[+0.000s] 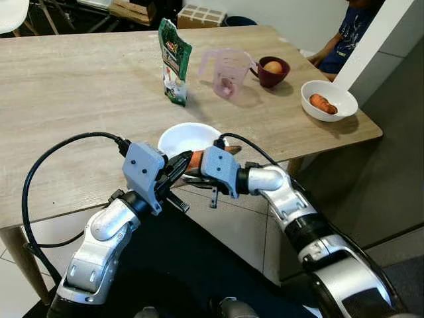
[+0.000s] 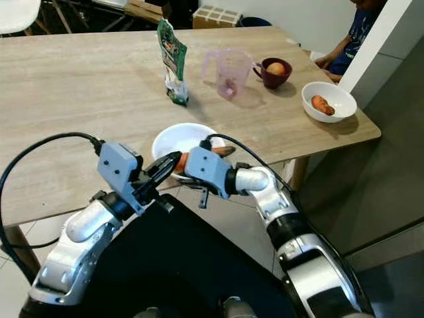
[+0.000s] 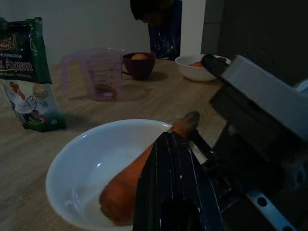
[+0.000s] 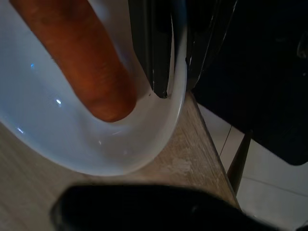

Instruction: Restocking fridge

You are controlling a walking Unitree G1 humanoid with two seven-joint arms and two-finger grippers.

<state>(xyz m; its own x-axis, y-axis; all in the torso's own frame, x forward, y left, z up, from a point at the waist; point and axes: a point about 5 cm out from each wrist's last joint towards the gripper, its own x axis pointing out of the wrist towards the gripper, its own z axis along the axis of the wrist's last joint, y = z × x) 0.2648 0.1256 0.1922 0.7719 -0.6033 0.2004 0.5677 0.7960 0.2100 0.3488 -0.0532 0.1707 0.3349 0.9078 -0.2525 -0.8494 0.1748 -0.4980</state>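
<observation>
A white bowl (image 1: pixel 189 136) stands at the near edge of the wooden table (image 1: pixel 79 112). An orange carrot (image 1: pixel 197 159) lies in it, its dark top end leaning out over the rim on my right. My right gripper is at the near rim; the right wrist view shows one of its fingers (image 4: pixel 156 53) inside the bowl (image 4: pixel 120 149) and the other outside, pinching the rim beside the carrot (image 4: pixel 91 62). My right gripper (image 1: pixel 195 177) reaches in from the right, just under the carrot and close against the left gripper.
Farther back on the table stand a green snack pouch (image 1: pixel 174 63), a pink measuring jug (image 1: pixel 226 71) and a maroon cup (image 1: pixel 271 71) holding something round. A second white bowl (image 1: pixel 328 99) with a carrot sits near the right corner. A person (image 1: pixel 341 40) sits beyond it.
</observation>
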